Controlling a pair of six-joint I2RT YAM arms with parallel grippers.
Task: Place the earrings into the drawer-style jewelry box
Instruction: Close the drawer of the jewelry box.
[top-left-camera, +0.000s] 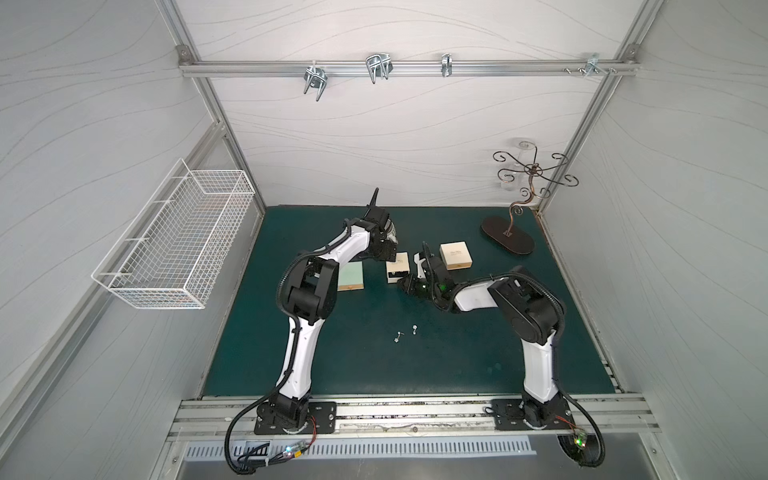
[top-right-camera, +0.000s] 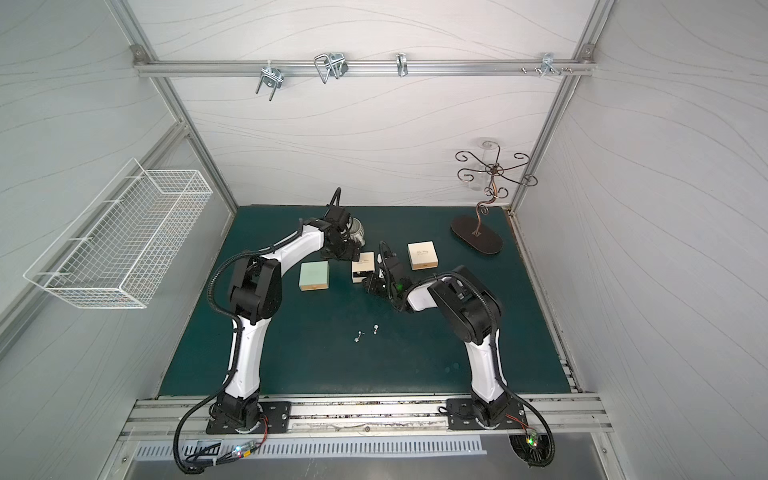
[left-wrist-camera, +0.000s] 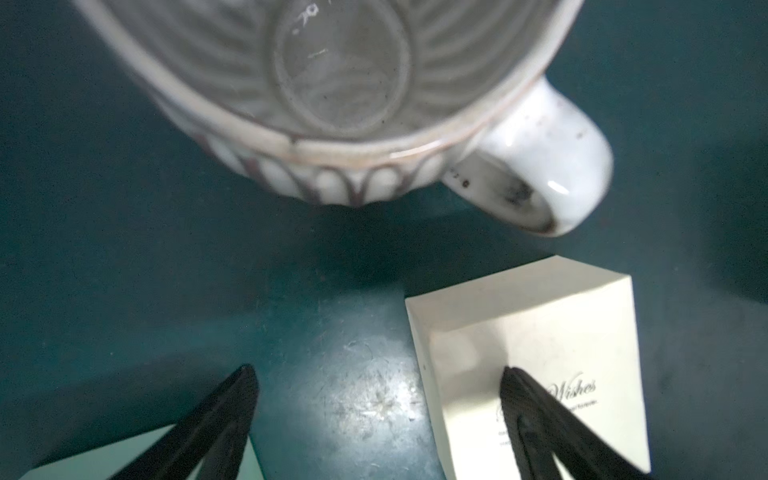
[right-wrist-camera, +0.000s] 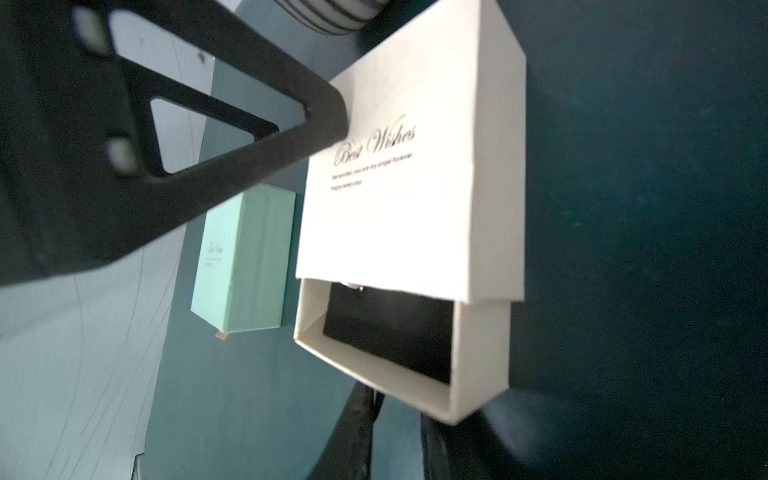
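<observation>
Pale wavy-lined walls (top-left-camera: 374, 137) enclose a dark green mat (top-left-camera: 374, 365); a white wire basket (top-left-camera: 174, 241) hangs on one wall.

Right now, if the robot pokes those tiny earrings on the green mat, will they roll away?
Probably a little: the earrings look tiny and light, with rounded shiny heads. Their thin posts likely stop long rolls, but may make pinching them off the flat mat tricky.

**Robot test cell in a lab**

Silvery aluminium frame bars (top-left-camera: 498, 66) hold pale wavy-patterned wall panels (top-left-camera: 374, 137) around a dark green tabletop mat (top-left-camera: 374, 374). The white-and-black left arm (top-left-camera: 297, 353) and right arm (top-left-camera: 538, 365) stand bolted to a grey metal rail (top-left-camera: 395, 415).
</observation>
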